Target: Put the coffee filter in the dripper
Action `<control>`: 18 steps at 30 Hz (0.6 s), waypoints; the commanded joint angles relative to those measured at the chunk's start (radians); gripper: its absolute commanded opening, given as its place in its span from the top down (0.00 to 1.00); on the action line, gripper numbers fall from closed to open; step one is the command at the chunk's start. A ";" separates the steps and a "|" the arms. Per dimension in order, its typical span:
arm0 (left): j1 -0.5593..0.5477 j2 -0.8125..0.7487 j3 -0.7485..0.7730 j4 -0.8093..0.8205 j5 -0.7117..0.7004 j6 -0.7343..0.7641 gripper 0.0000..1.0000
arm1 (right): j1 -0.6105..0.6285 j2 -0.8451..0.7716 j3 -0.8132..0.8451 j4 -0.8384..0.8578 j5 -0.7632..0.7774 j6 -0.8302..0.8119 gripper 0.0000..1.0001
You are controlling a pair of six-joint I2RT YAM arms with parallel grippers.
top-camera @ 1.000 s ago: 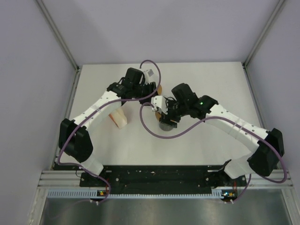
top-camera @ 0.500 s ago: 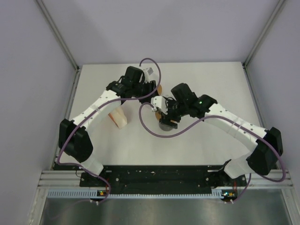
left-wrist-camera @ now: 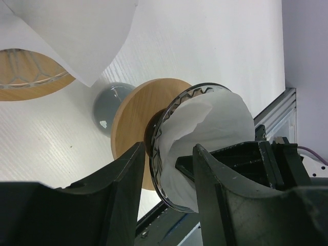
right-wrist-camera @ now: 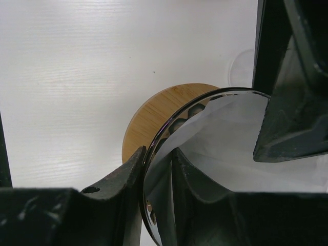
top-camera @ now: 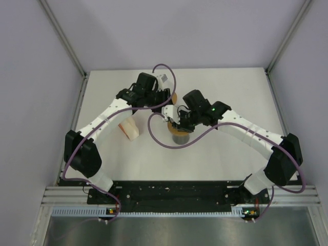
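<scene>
The glass dripper [left-wrist-camera: 165, 120] with a wooden collar [right-wrist-camera: 154, 118] stands on a grey cup [left-wrist-camera: 108, 105] mid-table, under my right arm in the top view [top-camera: 180, 134]. The white coffee filter [left-wrist-camera: 220, 123] sits inside it, its paper crumpled against the glass [right-wrist-camera: 230, 138]. My right gripper [right-wrist-camera: 156, 154] [top-camera: 177, 122] is shut on the dripper's near rim, one finger outside the glass and the other inside, pressing the filter. My left gripper [left-wrist-camera: 169, 148] [top-camera: 165, 105] is open, and the far rim shows in the gap between its fingers.
A stack of white filters [top-camera: 129, 129] lies left of the dripper. A second wooden-collared glass piece [left-wrist-camera: 25, 74] sits behind it, partly covered by white paper [left-wrist-camera: 77, 31]. Both wrists crowd the dripper. An aluminium frame [top-camera: 77, 61] and grey walls enclose the table.
My right gripper has shifted a little down and left over the dripper, and its jaws have closed from wide open onto the rim and filter. The left arm has held still.
</scene>
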 commanded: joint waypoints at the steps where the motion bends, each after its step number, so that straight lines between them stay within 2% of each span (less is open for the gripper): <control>1: 0.003 -0.018 -0.002 0.025 -0.003 0.005 0.53 | -0.003 -0.001 0.001 -0.028 -0.035 -0.019 0.82; 7: 0.002 -0.016 -0.032 0.033 0.006 0.001 0.58 | -0.003 -0.007 -0.030 -0.030 0.008 -0.035 0.83; 9: 0.002 -0.019 -0.041 0.039 0.009 -0.002 0.62 | -0.003 -0.020 -0.042 -0.030 0.017 -0.041 0.81; 13: 0.000 -0.019 -0.042 0.045 0.012 -0.004 0.72 | -0.003 -0.034 -0.048 -0.030 0.017 -0.041 0.65; 18: -0.008 -0.021 -0.040 0.048 0.014 -0.008 0.74 | -0.003 -0.053 -0.027 -0.030 -0.007 -0.033 0.48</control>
